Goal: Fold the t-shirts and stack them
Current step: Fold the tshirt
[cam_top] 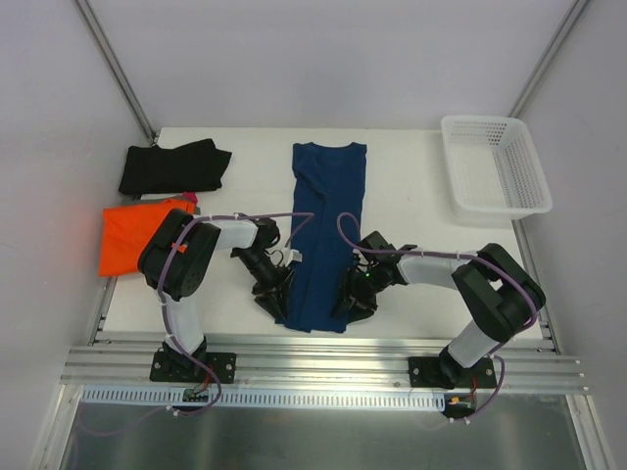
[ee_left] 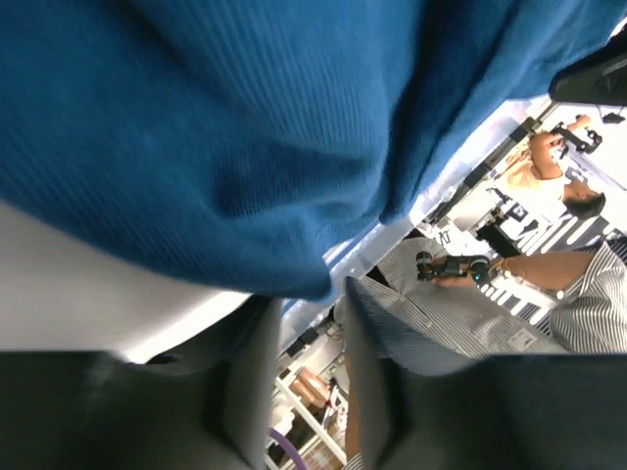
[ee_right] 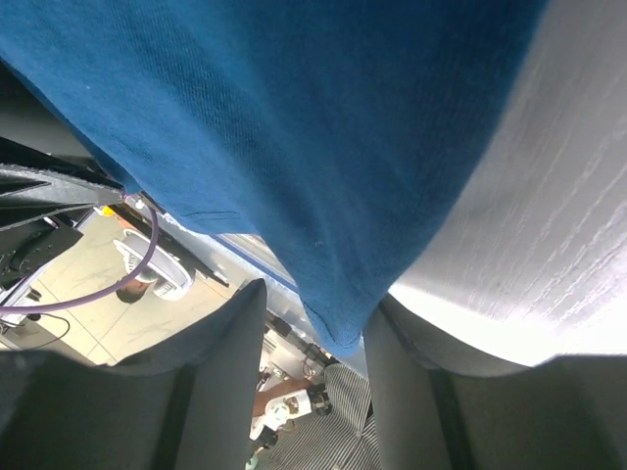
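One basket [cam_top: 480, 119] far right, black shirt [cam_top: 174, 167], orange shirt [cam_top: 125, 238] left

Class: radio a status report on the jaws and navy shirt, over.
Both jaws open, straddling navy t-shirt near hem corners. No grip yet. Nothing in the way.

navy shirt [cam_top: 328, 230] plain deep blue; orange shirt [cam_top: 127, 240] bright; black shirt [cam_top: 174, 166] plain; basket [cam_top: 495, 166] white lattice; table [cam_top: 411, 186] white.
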Robot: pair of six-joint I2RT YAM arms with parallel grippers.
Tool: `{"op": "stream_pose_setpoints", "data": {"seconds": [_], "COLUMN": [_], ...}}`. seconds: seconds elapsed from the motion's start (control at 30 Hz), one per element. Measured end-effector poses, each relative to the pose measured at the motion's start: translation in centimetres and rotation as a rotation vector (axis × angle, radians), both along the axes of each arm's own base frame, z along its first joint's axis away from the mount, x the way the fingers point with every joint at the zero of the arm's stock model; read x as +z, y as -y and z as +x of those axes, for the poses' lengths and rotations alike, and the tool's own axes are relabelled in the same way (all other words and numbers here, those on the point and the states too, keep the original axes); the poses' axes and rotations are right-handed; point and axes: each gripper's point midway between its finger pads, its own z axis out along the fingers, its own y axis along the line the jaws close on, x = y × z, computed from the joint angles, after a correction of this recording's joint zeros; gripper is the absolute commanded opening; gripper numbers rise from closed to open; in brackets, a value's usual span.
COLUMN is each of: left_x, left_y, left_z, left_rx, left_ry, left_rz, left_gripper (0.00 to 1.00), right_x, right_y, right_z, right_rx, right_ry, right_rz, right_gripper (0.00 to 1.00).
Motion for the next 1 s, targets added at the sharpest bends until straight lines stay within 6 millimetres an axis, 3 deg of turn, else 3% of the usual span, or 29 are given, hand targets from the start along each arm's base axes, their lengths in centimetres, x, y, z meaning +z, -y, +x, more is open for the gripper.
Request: {"op": "stream_pose_setpoints", "data": {"seconds": [0.07,0.13,0.17,0.2,0.47,0.77,1.0], "left_x": [0.1,0.2,0.4,0.5,0.9,2.7,4.6], "left_y": [-0.1,-0.3,-0.4,-0.4,-0.9,-0.9,-0.1], "left_z": [-0.1,-0.1,-0.1,0.0,0.4,1.8,4.8], "left_rx": [0.002,0.001,0.001,0.0,0.0,-0.024,-0.041], "left_ry": [-0.004,0.005,0.011,0.02,0.066,0.167,0.282], "left_rz": [0.007,0.021,0.023,0.024,0.039,0.029,0.022], "left_gripper": [0.11,0.0,0.0,0.0,0.0,0.0,0.0], "right_x": [0.0,-0.1,-0.1,-0.2,0.1,5.7,8.1], "right_y": [0.0,0.1,0.1,0.1,0.3,0.8,1.8], "right_z": [0.0,0.1,0.1,0.1,0.9,6.3,6.8], "right_rx": [0.0,0.004,0.008,0.01,0.031,0.032,0.055], "right_ry": [0.001,0.009,0.014,0.02,0.061,0.266,0.351], "right_rz": [-0.001,-0.003,-0.003,-0.004,-0.022,0.028,0.035], "right_gripper": [0.44,0.2,0.03,0.0,0.0,0.0,0.0]}}
